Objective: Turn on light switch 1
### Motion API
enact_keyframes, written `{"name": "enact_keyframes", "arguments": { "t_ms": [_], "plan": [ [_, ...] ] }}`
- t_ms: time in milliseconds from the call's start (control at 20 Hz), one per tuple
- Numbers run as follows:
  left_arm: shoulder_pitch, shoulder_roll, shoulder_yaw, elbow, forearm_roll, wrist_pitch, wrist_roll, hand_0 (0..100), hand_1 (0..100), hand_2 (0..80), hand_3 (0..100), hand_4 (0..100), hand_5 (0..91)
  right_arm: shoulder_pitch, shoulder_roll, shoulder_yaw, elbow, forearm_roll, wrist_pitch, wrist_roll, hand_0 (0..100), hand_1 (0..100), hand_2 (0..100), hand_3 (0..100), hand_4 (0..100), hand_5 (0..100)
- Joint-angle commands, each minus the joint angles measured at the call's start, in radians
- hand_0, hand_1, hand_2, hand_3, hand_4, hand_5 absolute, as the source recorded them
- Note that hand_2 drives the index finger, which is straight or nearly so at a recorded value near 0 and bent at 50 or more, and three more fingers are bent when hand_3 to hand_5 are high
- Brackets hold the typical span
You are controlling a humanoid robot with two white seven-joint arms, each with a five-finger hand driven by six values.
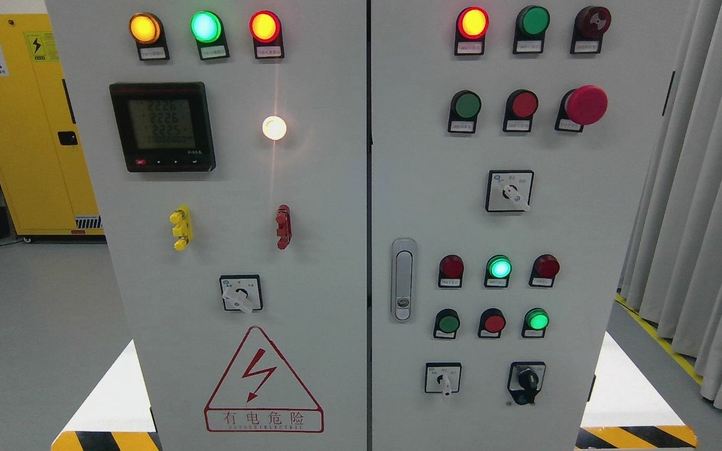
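Neither of my hands shows, so their state I cannot tell. The cabinet panel (311, 263) faces me; which rotary switch (241, 293) is switch 1, I cannot tell.

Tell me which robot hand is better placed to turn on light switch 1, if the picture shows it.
Cannot tell: neither robot hand is in view, and the labels are too small to identify switch 1. Probably left for the left door's rotary switch, right for the right door's upper rotary switch.
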State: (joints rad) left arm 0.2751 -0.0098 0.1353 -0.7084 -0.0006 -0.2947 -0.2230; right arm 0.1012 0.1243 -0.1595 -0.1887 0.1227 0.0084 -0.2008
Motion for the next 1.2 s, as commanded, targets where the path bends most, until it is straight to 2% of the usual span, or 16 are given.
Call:
{"name": "enact_keyframes", "arguments": {
  "t_ms": [0, 50, 250, 550, 1150],
  "plan": [
    [-0.039, -0.006, 0.0, 0.427, -0.013, 0.063, -0.038, 33, 40, 0.0, 0, 5, 0.0, 0.0, 0.0, 0.0, 0.0, 0.0, -0.001, 0.001, 0, 50, 4, 0, 0, 0],
    [-0.056, -0.003, -0.016, 0.463, -0.018, 0.068, -0.038, 34, 38, 0.0, 0, 0, 0.0, 0.0, 0.0, 0.0, 0.0, 0.0, -0.001, 0.0, 0, 50, 4, 0, 0, 0],
    [-0.094, 0.016, -0.164, 0.541, -0.013, 0.111, -0.038, 38, 31, 0.0, 0, 0, 0.0, 0.0, 0.0, 0.0, 0.0, 0.0, -0.001, 0.001, 0, 50, 4, 0, 0, 0],
    [-0.125, 0.002, -0.171, 0.566, -0.019, 0.192, -0.035, 39, 22, 0.0, 0, 0, 0.0, 0.0, 0.0, 0.0, 0.0, 0.0, -0.001, 0.001, 0, 50, 4, 0, 0, 0],
    [-0.135, -0.003, -0.16, 0.583, -0.006, 0.181, -0.021, 36, 12, 0.0, 0, 0, 0.0, 0.0, 0.0, 0.0, 0.0, 0.0, -0.001, 0.0, 0, 50, 4, 0, 0, 0]
  ]
}}
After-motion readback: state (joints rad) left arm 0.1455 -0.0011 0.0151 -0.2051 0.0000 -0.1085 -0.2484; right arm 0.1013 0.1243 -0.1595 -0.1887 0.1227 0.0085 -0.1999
